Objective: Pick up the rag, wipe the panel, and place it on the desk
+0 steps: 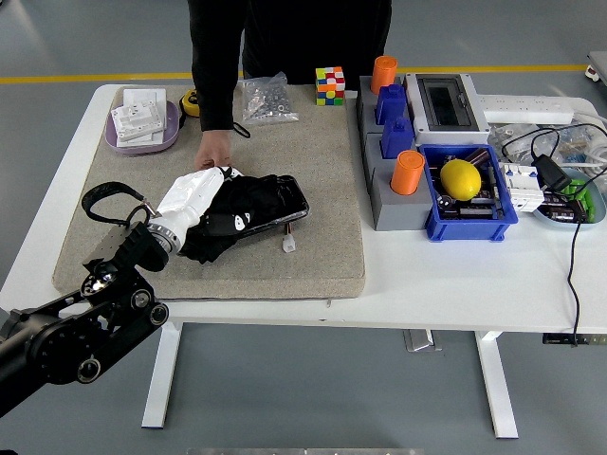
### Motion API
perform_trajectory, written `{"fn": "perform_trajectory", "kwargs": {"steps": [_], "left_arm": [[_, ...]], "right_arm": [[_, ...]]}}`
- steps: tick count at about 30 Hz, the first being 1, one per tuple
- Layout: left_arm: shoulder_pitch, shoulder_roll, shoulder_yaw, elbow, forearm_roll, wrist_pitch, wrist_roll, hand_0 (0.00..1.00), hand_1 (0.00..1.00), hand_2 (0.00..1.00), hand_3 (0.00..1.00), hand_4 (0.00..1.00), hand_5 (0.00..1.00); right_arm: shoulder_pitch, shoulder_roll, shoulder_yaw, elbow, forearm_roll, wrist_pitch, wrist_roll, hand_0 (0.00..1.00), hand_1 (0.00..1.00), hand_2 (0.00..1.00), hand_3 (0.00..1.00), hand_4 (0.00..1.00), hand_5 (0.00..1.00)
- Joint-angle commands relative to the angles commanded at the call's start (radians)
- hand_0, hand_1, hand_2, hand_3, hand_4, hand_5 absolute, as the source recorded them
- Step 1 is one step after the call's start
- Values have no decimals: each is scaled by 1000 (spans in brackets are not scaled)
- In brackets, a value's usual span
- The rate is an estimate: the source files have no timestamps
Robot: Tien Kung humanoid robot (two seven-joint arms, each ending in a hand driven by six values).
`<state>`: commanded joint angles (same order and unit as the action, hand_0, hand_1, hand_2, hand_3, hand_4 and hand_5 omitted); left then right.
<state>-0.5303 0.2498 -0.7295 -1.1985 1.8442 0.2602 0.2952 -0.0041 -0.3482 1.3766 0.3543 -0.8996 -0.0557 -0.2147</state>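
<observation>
1. Left hand (194,201), white-shelled at the end of a black arm, lying flat over the crumpled black cloth rag (220,224); pressed down on the rag, fingers buried in the folds, so no telling whether curled round the cloth or merely laid on it.
2. Rag spread over most of the glossy black rectangular panel (280,201), itself lying on the grey felt mat (313,180) on the white counter (455,275).
3. Person's bare hand (213,156) from a black sleeve, at the panel's far left corner, fingertips down at the edge, just beside the robot's hand.
4. Right arm nowhere in view.
5. No readable writing: small white marks on the rag, too small to make out; white cards in the lilac oval tray (142,137) likewise blurred.
6. Counted: two orange cylinders (408,172), one at the far end of the grey block and one at the near end; two blue blocks between them; one yellow lemon (461,178) in one blue plastic bin (471,219); one multicoloured puzzle cube (330,84); one clear bag of small metal parts (266,100); one grey breaker box with dark window (440,102); one white power strip (526,109) at the far right.
</observation>
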Motion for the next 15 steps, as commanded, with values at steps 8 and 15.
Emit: {"fn": "perform_trajectory", "kwargs": {"steps": [8,15], "left_arm": [[-42,-25,34,43,-16,-5,3,222,127,448,294,2,2],[-90,-57,88,87,-34,-9,6,222,127,447,294,2,2]], "right_arm": [[1,1,-11,-4,-1,9,-3,689,456,640,616,998,700],[1,1,-23,-8,4,14,-4,689,456,641,617,998,699]]}}
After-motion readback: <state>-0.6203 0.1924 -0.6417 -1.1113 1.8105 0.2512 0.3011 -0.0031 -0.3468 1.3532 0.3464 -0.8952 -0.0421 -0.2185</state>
